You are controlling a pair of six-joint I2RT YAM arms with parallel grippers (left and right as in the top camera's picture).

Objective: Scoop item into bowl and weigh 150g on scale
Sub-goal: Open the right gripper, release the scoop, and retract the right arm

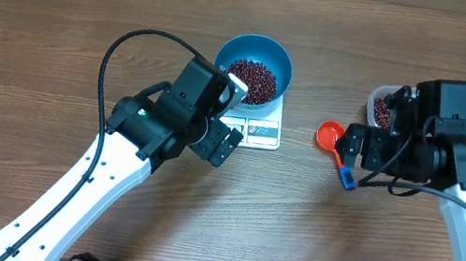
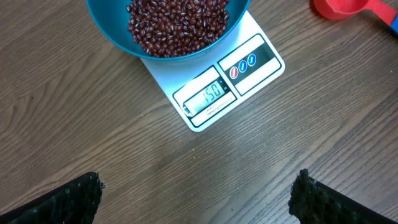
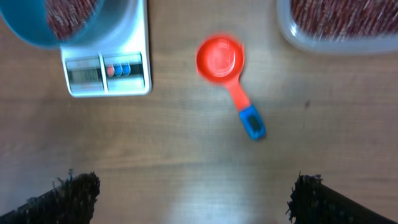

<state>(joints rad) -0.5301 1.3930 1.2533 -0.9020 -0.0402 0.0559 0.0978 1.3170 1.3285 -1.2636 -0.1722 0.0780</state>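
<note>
The blue bowl (image 1: 256,54) stands on the white scale (image 1: 261,133) and holds a heap of dark red-brown beans (image 1: 252,80). In the left wrist view the scale (image 2: 249,37) shows 150 on its display (image 2: 211,94) below the bowl (image 2: 112,31). A red scoop (image 1: 332,135) with a blue handle tip lies on the table right of the scale, empty in the right wrist view (image 3: 221,59). My left gripper (image 1: 229,120) hovers open at the scale's near left (image 2: 198,186). Above the table near the scoop, my right gripper (image 1: 375,159) is open and empty (image 3: 196,186).
A clear plastic tub (image 1: 379,106) with more beans sits at the right, partly under my right arm; it also shows in the right wrist view (image 3: 339,37). Everything rests on a wooden table (image 1: 58,44). A black cable (image 1: 113,54) loops over my left arm.
</note>
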